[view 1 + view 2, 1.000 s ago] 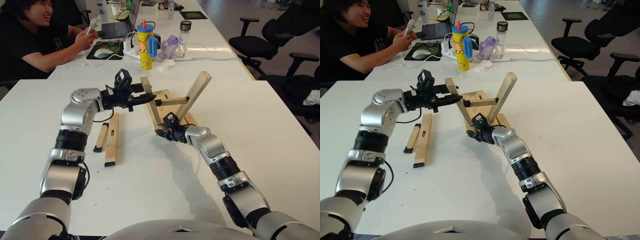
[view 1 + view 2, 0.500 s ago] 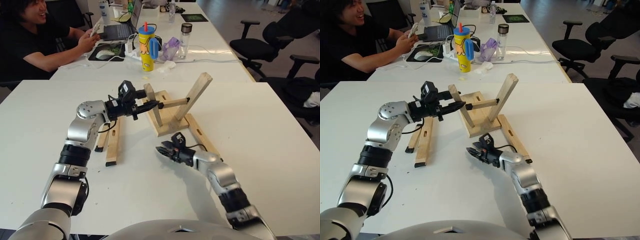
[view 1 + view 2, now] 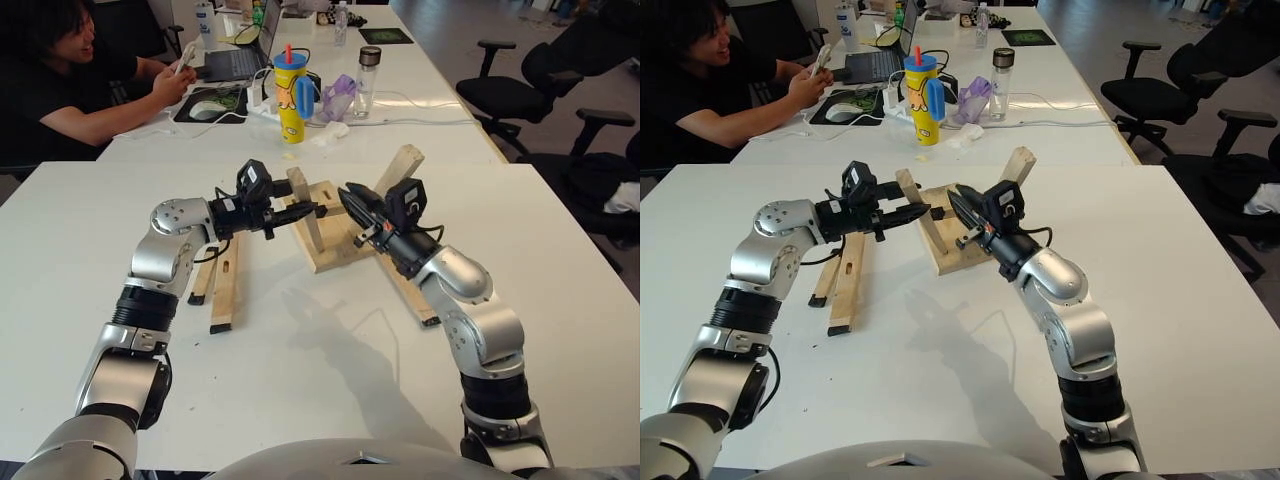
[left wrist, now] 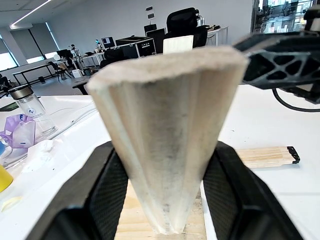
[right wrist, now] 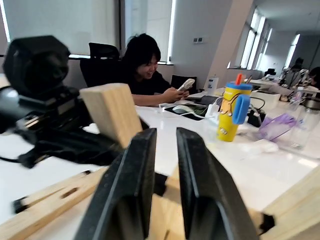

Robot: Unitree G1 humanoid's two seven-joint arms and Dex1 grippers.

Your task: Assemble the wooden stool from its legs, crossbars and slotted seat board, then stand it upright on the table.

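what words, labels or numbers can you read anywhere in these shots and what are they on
No text can be read in these pictures.
Yellow cup: a printed figure, no legible words.
Bottle beside the laptop: a label, too small to read.
Clear bottle: no readable label.
Seat board: no print seen.

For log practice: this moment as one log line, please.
left gripper: shut on leg | right gripper: open, near seat board | loose pieces: on table
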